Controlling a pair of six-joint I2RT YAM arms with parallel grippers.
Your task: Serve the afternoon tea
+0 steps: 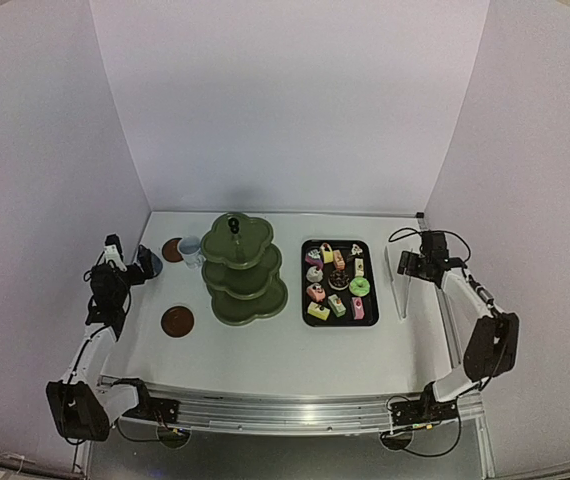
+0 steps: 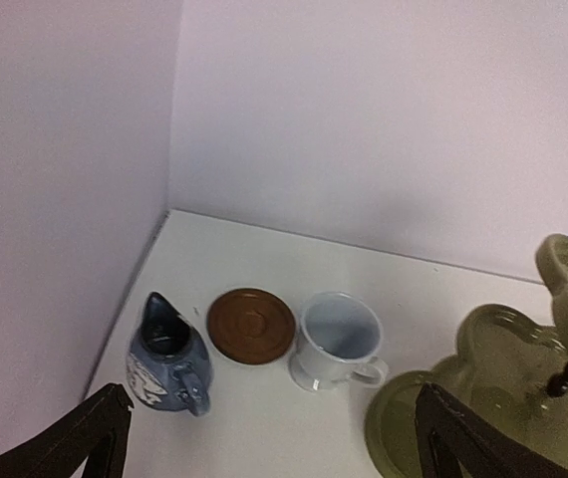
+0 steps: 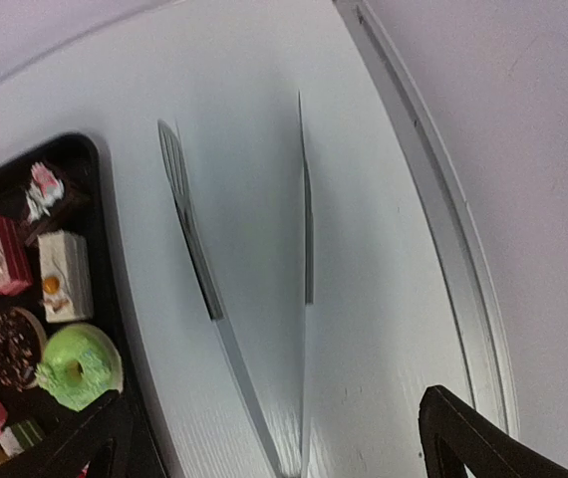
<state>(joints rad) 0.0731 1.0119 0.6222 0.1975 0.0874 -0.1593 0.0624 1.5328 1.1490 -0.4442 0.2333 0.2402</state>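
Observation:
The olive-green three-tier stand (image 1: 243, 270) rises mid-table with bare tiers. Left of it are the white mug (image 1: 190, 250), a brown coaster (image 1: 172, 250) and the blue-grey pot (image 1: 150, 262); a second coaster (image 1: 177, 321) lies nearer. Small cakes (image 1: 337, 280) fill the black tray (image 1: 340, 323). My left gripper (image 1: 130, 260) hangs open just short of the pot (image 2: 169, 358), coaster (image 2: 252, 325) and mug (image 2: 337, 342), holding nothing. My right gripper (image 1: 412, 265) is open above the tongs (image 3: 196, 249), beside a green ring cake (image 3: 80, 366) and a white cake (image 3: 65, 275).
The thin metal tongs (image 1: 397, 283) lie on the table between the tray and the right table edge. White walls close in the table on three sides. In the left wrist view the stand (image 2: 523, 388) bulks at the right.

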